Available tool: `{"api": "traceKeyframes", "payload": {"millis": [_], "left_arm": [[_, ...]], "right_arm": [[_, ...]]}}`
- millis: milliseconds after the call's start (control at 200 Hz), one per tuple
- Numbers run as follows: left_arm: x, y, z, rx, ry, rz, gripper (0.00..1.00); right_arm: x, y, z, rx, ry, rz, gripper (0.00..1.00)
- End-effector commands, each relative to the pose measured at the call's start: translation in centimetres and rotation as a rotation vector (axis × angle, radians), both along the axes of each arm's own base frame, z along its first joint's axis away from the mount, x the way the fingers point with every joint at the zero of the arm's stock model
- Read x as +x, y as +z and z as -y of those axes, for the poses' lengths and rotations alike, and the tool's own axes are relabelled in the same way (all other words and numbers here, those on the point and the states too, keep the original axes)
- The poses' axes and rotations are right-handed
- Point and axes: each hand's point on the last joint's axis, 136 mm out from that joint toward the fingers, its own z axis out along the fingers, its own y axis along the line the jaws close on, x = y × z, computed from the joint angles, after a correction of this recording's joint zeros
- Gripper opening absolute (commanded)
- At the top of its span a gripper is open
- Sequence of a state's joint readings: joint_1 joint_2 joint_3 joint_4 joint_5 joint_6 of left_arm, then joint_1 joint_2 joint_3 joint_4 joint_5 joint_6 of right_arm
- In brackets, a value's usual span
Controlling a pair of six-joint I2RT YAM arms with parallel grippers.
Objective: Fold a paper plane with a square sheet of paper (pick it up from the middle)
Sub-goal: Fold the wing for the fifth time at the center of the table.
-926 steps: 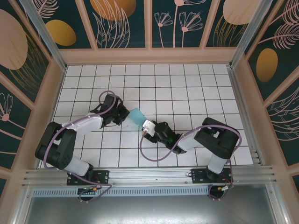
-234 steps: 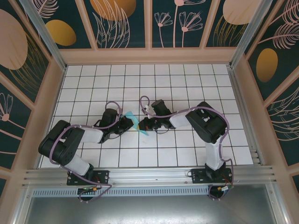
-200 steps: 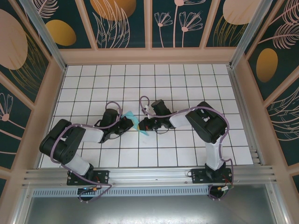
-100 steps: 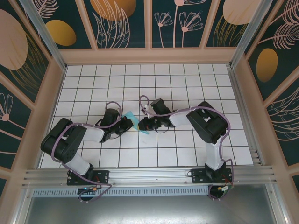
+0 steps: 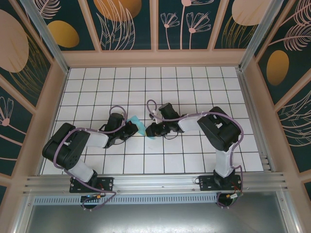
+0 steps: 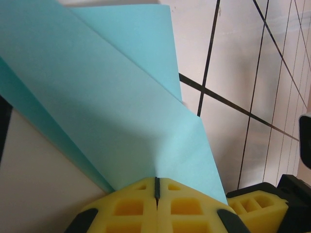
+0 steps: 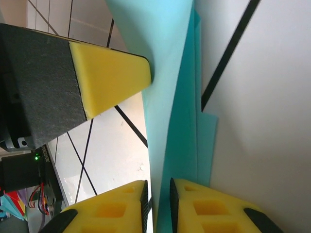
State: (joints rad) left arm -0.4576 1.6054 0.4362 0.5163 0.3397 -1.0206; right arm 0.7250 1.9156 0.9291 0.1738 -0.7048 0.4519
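Note:
The light-blue paper (image 5: 139, 127), folded into several layers, stands off the tiles between both grippers. My left gripper (image 5: 132, 128) is shut on the paper's edge; in the left wrist view its yellow pads (image 6: 156, 187) meet in a thin line with the folded sheet (image 6: 121, 97) fanning away from them. My right gripper (image 5: 149, 130) faces it from the right. In the right wrist view its jaws (image 7: 158, 190) stand a narrow gap apart with the paper's layers (image 7: 170, 73) running between them. The left gripper's yellow finger (image 7: 109, 73) touches the sheet from the other side.
The white grid-tiled table (image 5: 194, 92) stretches all round, with wooden walls (image 5: 155, 58) at the back and sides. The right gripper's yellow finger (image 6: 257, 208) shows at the lower right of the left wrist view. Both arms' purple cables loop above the tiles.
Since 4.6 s ago the paper went from a broad flap to a narrow folded strip, and the right arm swung round to meet it. In the last second the right gripper eased slightly right.

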Motion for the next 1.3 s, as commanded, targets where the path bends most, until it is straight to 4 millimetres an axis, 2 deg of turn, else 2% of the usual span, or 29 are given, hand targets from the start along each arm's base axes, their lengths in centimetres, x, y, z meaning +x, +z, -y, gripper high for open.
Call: {"api": "traceKeyframes", "payload": {"millis": [0, 150, 325, 590, 866, 1021, 1161, 1296], "left_arm": [[-0.2, -0.3, -0.2, 0.023, -0.005, -0.003, 0.05], [-0.2, -0.2, -0.2, 0.018, -0.009, 0.001, 0.05], [-0.3, -0.2, -0.1, 0.018, -0.013, 0.002, 0.04], [-0.3, -0.2, -0.2, 0.019, -0.011, 0.001, 0.04], [-0.3, 0.0, -0.2, 0.020, -0.007, 0.004, 0.04], [-0.3, 0.2, -0.2, 0.018, -0.007, 0.008, 0.04], [-0.1, 1.1, 0.0, 0.002, -0.014, 0.031, 0.04], [0.2, 3.1, 0.7, -0.046, -0.039, 0.088, 0.07]], "right_arm": [[0.5, 2.1, 0.3, 0.025, -0.020, 0.031, 0.24], [1.5, 2.6, 0.6, 0.009, -0.057, 0.058, 0.30], [1.8, 2.4, 0.6, -0.010, -0.064, 0.052, 0.31], [0.6, 1.7, 0.1, -0.003, -0.010, 0.015, 0.17], [-0.5, 0.5, -0.2, -0.016, 0.031, -0.020, 0.15], [-0.7, 0.0, -0.1, -0.028, 0.035, -0.024, 0.08], [-1.0, -0.9, 0.0, -0.054, 0.039, -0.037, 0.06], [-1.2, -1.9, 0.3, -0.086, 0.033, -0.048, 0.05]]}}
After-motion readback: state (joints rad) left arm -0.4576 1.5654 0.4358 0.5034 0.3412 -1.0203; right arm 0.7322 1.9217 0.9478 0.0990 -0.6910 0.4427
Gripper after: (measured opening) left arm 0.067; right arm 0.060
